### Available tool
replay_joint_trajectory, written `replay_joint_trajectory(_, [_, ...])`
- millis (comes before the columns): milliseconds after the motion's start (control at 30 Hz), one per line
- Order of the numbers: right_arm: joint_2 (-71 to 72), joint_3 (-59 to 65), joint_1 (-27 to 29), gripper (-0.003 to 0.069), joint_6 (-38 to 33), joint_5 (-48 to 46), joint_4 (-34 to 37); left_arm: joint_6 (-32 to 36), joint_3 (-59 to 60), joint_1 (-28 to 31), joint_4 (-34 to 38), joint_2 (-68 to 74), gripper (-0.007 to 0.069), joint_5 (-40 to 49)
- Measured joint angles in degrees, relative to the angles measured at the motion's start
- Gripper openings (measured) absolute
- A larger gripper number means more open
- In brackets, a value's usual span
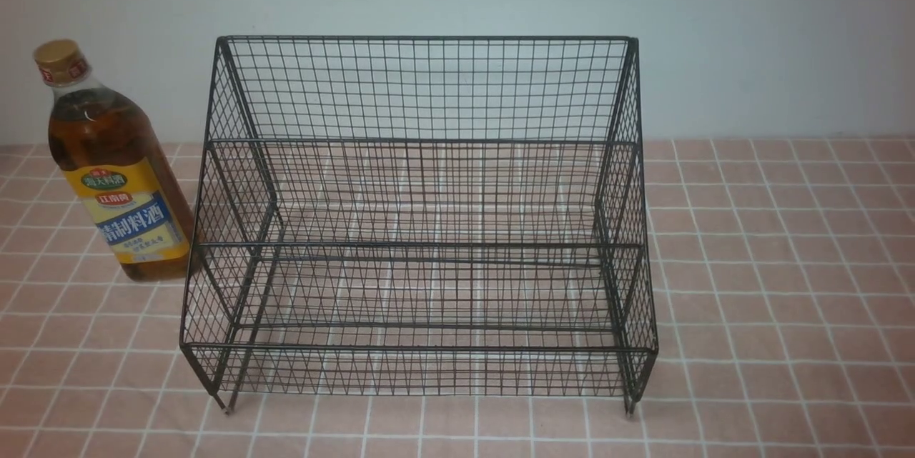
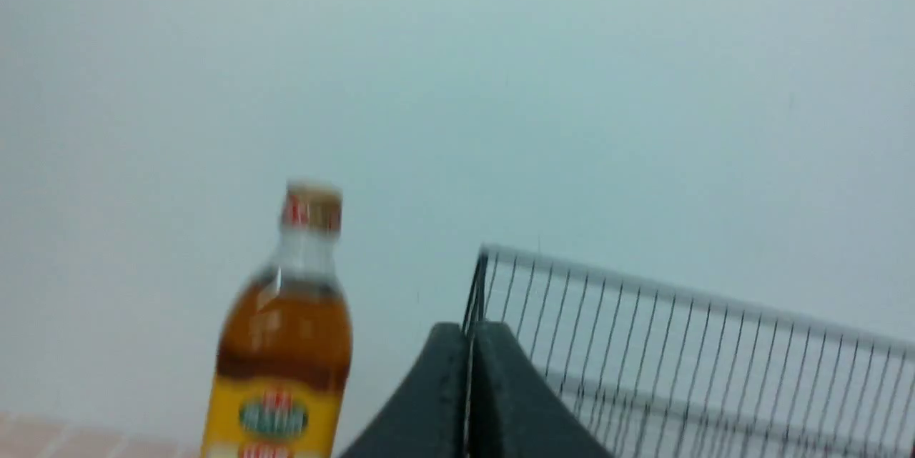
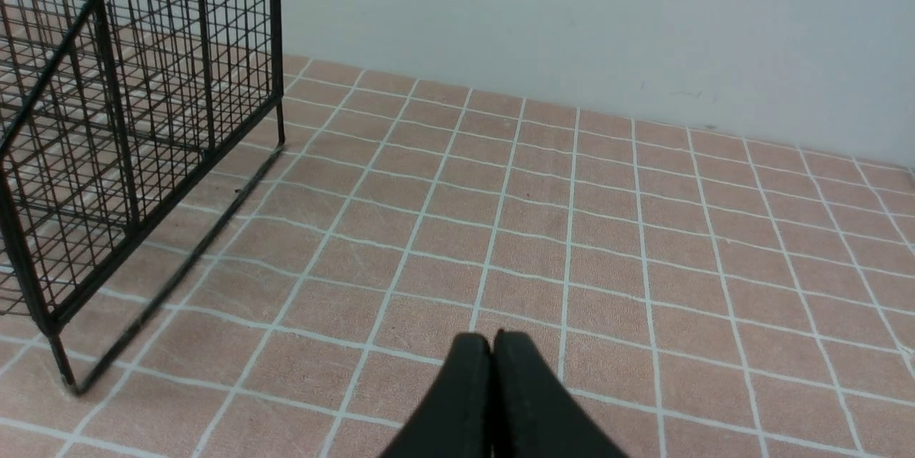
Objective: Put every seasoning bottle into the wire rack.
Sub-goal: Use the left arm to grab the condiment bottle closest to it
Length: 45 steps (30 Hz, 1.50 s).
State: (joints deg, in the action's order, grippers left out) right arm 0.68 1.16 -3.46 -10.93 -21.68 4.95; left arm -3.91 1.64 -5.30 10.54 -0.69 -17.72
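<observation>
The ground is a table top (image 1: 786, 301) of pink tiles with white lines. It runs from the near edge back to a plain pale wall (image 1: 715, 15) at 12 o'clock.

The arms are out of the front view, and only dark fingertips show in the wrist views. The left wrist view is blurry and cuts off the bottom of the bottle.

The left gripper (image 2: 470, 333) is squeezed tight with nothing in it. The right gripper (image 3: 492, 342) is pressed together too, holding nothing, and it hangs over bare tiles.

The wire rack (image 1: 422, 349) stands in the middle of the table on short feet. Its low step is near, its high step is behind, and a tall grid is at the back.

The seasoning bottle (image 1: 118, 186) stands up straight on the tiles outside the rack, at 9 o'clock from it. It is just beside the rack's left side, and I cannot tell if they touch. Brown liquid fills it almost to the neck, and its gold cap is on.
</observation>
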Motion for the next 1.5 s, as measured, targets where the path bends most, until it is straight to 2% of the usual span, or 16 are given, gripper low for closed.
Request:
replay_joint_trajectory(100, [0.0,0.0,0.0,-0.0014,0.0,0.0,0.0,1.5,-0.2,0.0,0.7,1.5,-0.0007,-9.5])
replay_joint_trajectory(167, [0.0,0.0,0.0,-0.0014,0.0,0.0,0.0,3.9,-1.6,0.0,0.8,3.9,-0.0007,-11.3])
replay_joint_trajectory(267, [0.0,0.0,0.0,-0.0014,0.0,0.0,0.0,8.1,-4.8,0.0,0.8,8.8,-0.0007,-11.2])
replay_joint_trajectory(367, [0.0,0.0,0.0,-0.0014,0.0,0.0,0.0,15.5,-11.1,0.0,1.1,20.0,-0.0007,-11.0])
replay_joint_trajectory(533, [0.0,0.0,0.0,-0.0014,0.0,0.0,0.0,18.5,-17.8,0.0,3.2,34.0,-0.0004,-11.0])
replay_joint_trajectory(633, [0.0,0.0,0.0,-0.0014,0.0,0.0,0.0,20.1,-22.5,0.0,5.7,42.8,0.0024,-11.0])
replay_joint_trajectory(800, [0.0,0.0,0.0,-0.0014,0.0,0.0,0.0,24.3,-31.1,0.0,14.2,56.9,0.0147,-13.7])
replay_joint_trajectory(833, [0.0,0.0,0.0,-0.0014,0.0,0.0,0.0,26.7,-34.0,0.0,18.2,60.1,0.0209,-15.6])
replay_joint_trajectory(867, [0.0,0.0,0.0,-0.0014,0.0,0.0,0.0,28.1,-35.5,0.0,20.3,61.8,0.0246,-16.6])
replay_joint_trajectory(900, [0.0,0.0,0.0,-0.0014,0.0,0.0,0.0,28.6,-35.8,0.0,20.8,62.5,0.0246,-16.8])
replay_joint_trajectory(1000, [0.0,0.0,0.0,-0.0014,0.0,0.0,0.0,33.2,-40.8,0.0,26.7,67.8,0.0382,-18.2])
replay_joint_trajectory(1167, [0.0,0.0,0.0,-0.0014,0.0,0.0,0.0,36.3,-46.6,0.0,30.6,74.9,0.0491,-18.6])
replay_joint_trajectory(1500, [0.0,0.0,0.0,-0.0014,0.0,0.0,0.0,42.3,-51.5,0.3,36.1,83.4,0.0511,-18.7])
